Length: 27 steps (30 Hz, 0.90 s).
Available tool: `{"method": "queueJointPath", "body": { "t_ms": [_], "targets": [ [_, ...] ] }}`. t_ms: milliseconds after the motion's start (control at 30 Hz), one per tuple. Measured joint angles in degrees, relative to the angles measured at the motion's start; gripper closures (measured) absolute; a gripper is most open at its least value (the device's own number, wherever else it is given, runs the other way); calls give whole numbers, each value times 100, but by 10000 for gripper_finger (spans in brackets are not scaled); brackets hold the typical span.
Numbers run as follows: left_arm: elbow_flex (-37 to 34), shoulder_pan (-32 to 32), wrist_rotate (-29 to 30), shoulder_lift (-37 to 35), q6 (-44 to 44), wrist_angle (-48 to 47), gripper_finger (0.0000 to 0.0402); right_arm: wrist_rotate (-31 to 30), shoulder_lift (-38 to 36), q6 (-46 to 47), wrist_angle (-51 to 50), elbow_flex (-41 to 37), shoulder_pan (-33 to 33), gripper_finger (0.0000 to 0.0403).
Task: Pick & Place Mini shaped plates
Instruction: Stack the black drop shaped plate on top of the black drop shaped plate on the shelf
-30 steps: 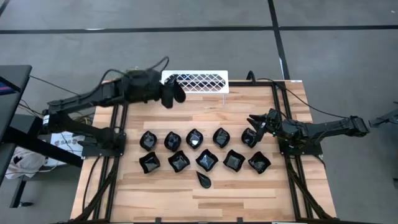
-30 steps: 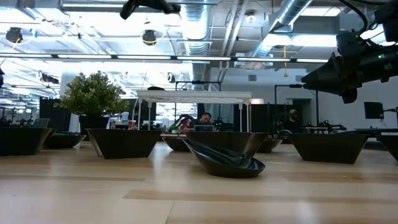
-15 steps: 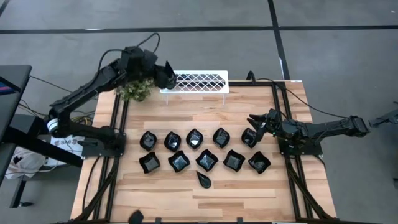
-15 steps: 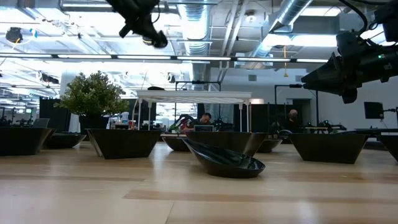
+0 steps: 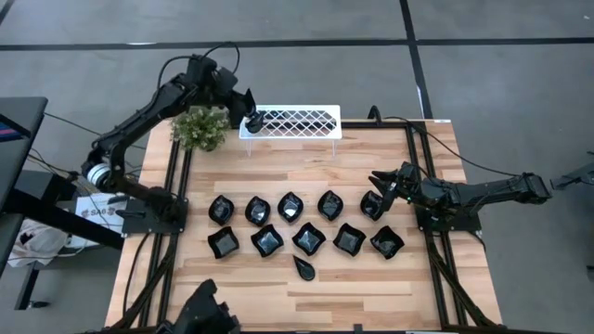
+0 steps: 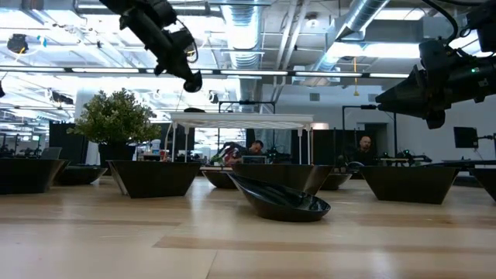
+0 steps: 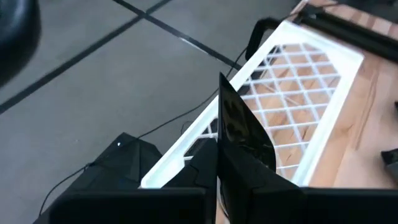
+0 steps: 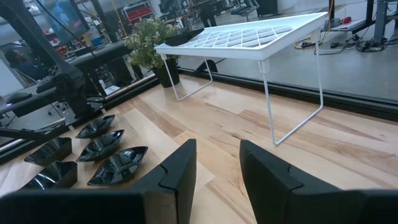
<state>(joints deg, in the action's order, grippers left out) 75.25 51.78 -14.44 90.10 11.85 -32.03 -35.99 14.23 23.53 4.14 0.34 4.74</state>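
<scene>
Several glossy black mini shaped plates point(image 5: 291, 223) rest in two rows on the wooden table, with a slim teardrop one point(image 5: 303, 267) nearer the front. My left gripper point(image 5: 249, 122) hangs over the left end of the white lattice rack point(image 5: 297, 122), shut on one black plate point(image 7: 239, 124). In the low view that gripper point(image 6: 190, 79) is above the rack top point(image 6: 240, 118). My right gripper point(image 5: 378, 184) waits open at the table's right, beside the rightmost plate of the far row point(image 5: 372, 205). My left gripper pinches the plate's upper edge point(image 7: 229, 163) between its two fingers. The fingers slant down from the table's far left side. The plate hangs below the fingers, lifted clear over the rack's left end.
A small green potted plant point(image 5: 200, 127) stands at the far left corner, just left of the rack. Black frame rails point(image 5: 176, 186) run along both sides of the table. A dark shape point(image 5: 204, 315) pokes in over the near edge at the left.
My left gripper, still shut on the plate, has come down toward the rack's left end and rolled its wrist. Its arm has swung toward the far edge, uncovering the plant. A dark shape has come into view at the near edge.
</scene>
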Motion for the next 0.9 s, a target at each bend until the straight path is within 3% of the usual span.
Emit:
{"method": "queueJointPath", "body": {
  "t_ms": [333, 900],
  "targets": [
    [-1, 66, -519, 455, 737, 17, 390, -1, -1, 8, 17, 2, 1, 284],
    [-3, 66, -677, 711, 1298, 17, 390, 0, 0, 7, 105, 1, 0, 284]
  ]
}}
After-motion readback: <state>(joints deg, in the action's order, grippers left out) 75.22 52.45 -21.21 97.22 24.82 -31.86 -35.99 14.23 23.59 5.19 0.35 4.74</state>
